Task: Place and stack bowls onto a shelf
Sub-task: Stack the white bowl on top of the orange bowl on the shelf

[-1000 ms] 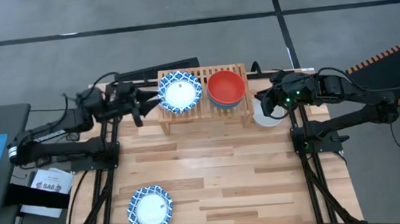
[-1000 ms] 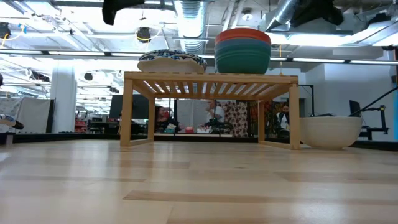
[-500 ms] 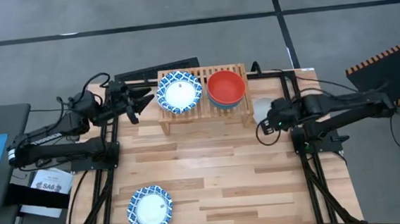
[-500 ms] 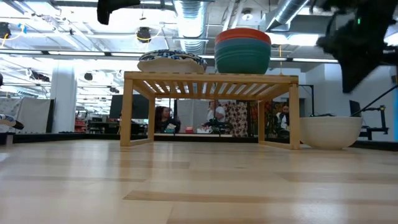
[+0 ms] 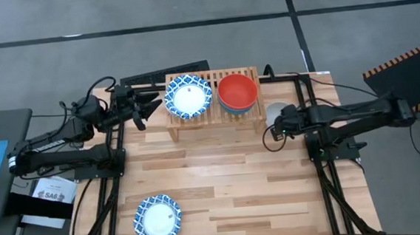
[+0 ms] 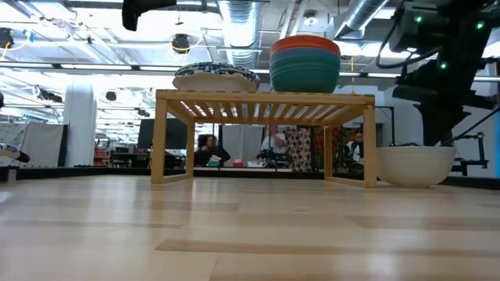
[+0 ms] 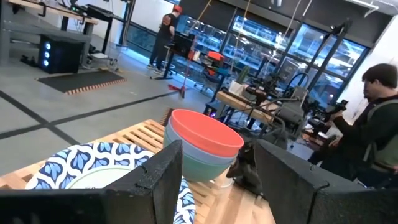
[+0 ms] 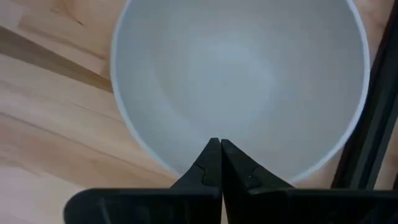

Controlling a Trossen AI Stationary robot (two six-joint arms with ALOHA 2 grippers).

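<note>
White bowl [image 8: 239, 81] upright, right gripper [image 8: 219, 152] pinched — overhead

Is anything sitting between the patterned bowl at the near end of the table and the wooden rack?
No. In the high view only bare tabletop lies between the patterned bowl and the shelf.

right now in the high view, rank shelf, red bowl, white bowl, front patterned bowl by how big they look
1. shelf
2. front patterned bowl
3. red bowl, slightly smaller
4. white bowl, unsure, since the right end effector covers part of it
</note>
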